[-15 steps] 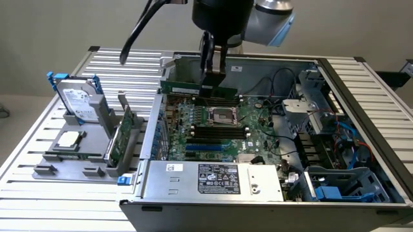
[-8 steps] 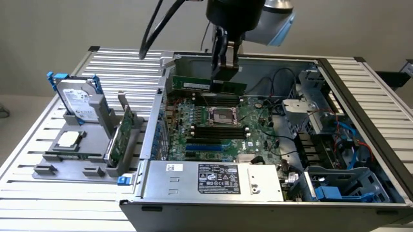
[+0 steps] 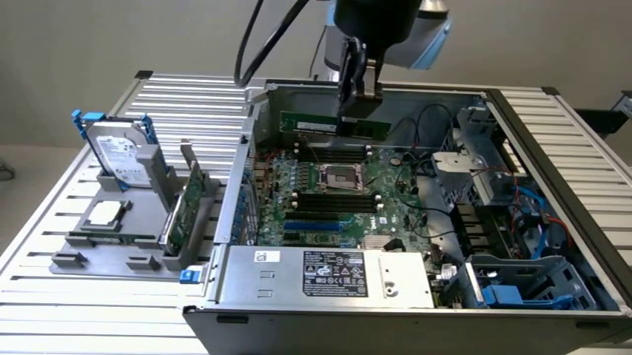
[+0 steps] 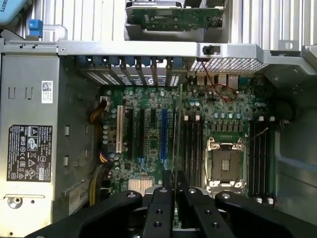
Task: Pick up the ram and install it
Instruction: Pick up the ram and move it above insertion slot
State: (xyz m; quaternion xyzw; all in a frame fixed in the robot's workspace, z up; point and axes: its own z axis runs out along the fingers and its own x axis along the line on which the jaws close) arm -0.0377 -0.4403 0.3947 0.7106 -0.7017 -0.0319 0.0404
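Noted claw (image 3: 357, 112) closed narrowly on ram (image 3: 308, 123), gripping its upper edge. Held level and edge-down above motherboard (image 3: 400, 211), on the near side of the socket (image 3: 341, 177), not seated in any slot. Seen edge-on from wrist, lined up just beside motherboard's black slots (image 4: 190, 148).

**Soft light from above, shade inside the case**

In the exterior view the light is bright and diffuse and comes from above. The slatted table (image 3: 188, 96) looks pale, almost washed out. The walls of the case (image 3: 395, 329) shade the motherboard (image 3: 326, 222), but the ram (image 3: 311, 122) stays clearly green. The wrist view is dimmer. The gripper (image 4: 174, 177) is nearly black with a faint sheen.
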